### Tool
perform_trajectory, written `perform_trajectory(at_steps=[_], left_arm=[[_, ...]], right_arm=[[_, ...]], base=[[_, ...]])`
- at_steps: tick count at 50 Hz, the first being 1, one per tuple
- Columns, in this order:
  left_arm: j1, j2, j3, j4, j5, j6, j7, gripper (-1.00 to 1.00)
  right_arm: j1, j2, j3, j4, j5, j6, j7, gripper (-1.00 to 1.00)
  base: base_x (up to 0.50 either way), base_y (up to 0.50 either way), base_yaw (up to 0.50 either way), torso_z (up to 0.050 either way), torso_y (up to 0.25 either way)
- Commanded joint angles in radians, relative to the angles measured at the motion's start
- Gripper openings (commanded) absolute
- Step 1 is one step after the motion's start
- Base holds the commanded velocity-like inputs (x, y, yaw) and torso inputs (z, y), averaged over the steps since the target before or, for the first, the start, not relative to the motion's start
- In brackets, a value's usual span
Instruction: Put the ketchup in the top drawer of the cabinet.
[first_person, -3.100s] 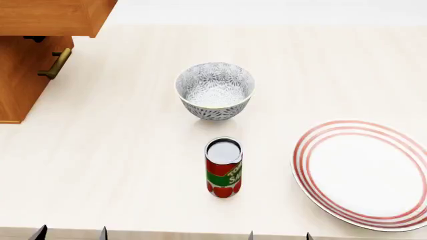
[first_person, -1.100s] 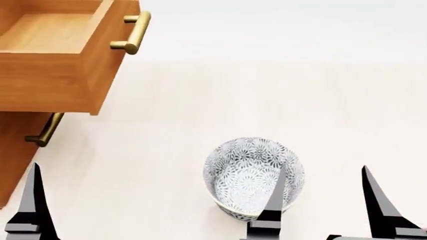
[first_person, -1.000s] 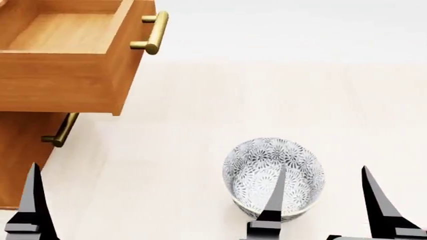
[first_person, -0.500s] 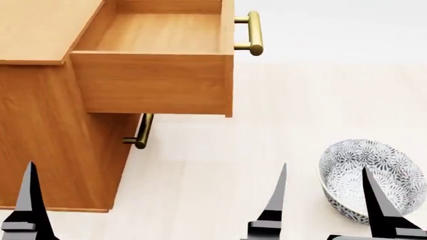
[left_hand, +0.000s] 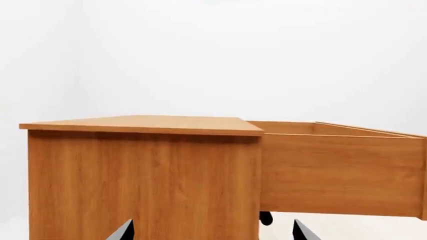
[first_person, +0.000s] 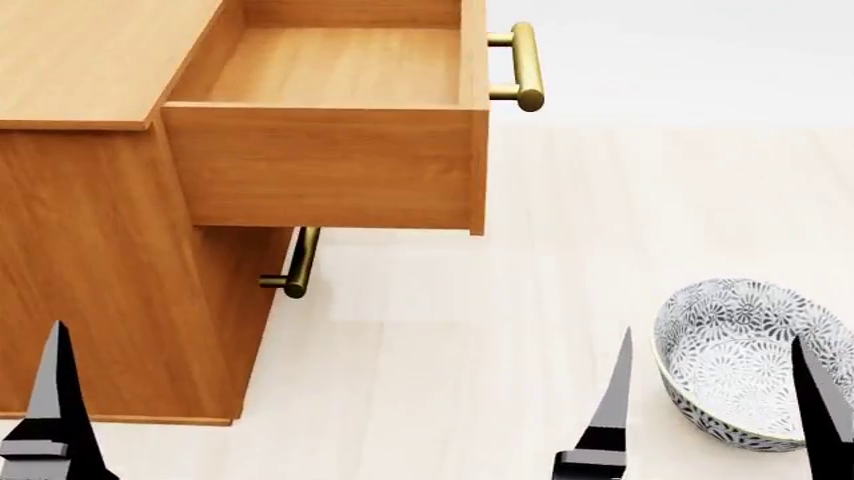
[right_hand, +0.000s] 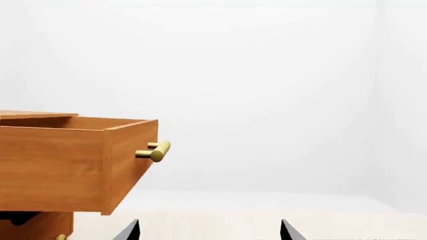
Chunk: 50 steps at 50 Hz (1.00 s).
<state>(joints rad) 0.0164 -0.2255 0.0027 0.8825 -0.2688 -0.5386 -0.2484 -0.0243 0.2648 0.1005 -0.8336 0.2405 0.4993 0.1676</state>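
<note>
Head view: ketchup not in view, so its direction can't be told; top drawer (first_person: 334, 70) pulled out nr tabletop's left edge. Right gripper (first_person: 714, 400) wide, empty; left gripper wide too.

Bare simulated room (blank white walls): wooden cabinet (first_person: 94, 250), patterned bowl (first_person: 741, 365).

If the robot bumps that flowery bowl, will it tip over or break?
The grey-white patterned round bowl sits upright, and it is wide and low, so a bump would probably slide it across the pale table rather than tip it. It looks like ceramic, so it may be stiff and might chip if knocked off.
</note>
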Motion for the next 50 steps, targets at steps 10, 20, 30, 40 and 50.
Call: perform_trajectory(at_steps=[10,20,30,40,50], left_arm=[[-0.004,-0.006,0.005,-0.019,-0.006,0.013,-0.016,1.00],[-0.004,-0.011,0.014,-0.010,-0.008,0.007,-0.026,1.00],[-0.006,-0.015,0.019,-0.001,-0.012,0.001,-0.037,1.00],[-0.005,-0.019,0.022,-0.003,-0.016,0.004,-0.044,1.00],[-0.008,-0.021,0.026,-0.018,-0.017,0.015,-0.049,1.00]], right_arm=[[-0.205,0.128,0.384,0.118,0.169,-0.179,-0.198,1.00],[-0.293,0.174,0.526,0.167,0.271,-0.215,-0.311,1.00],[-0.350,0.181,0.640,0.289,0.340,-0.281,-0.423,1.00],[-0.461,0.139,0.776,0.315,0.435,-0.342,-0.526,1.00],[-0.561,0.081,0.844,0.293,0.473,-0.383,-0.605,1.00]], base=[[0.00,0.00,0.00,0.000,0.000],[0.00,0.00,0.00,0.000,0.000],[0.00,0.00,0.00,0.000,0.000],[0.00,0.00,0.00,0.000,0.000],[0.00,0.00,0.00,0.000,0.000]])
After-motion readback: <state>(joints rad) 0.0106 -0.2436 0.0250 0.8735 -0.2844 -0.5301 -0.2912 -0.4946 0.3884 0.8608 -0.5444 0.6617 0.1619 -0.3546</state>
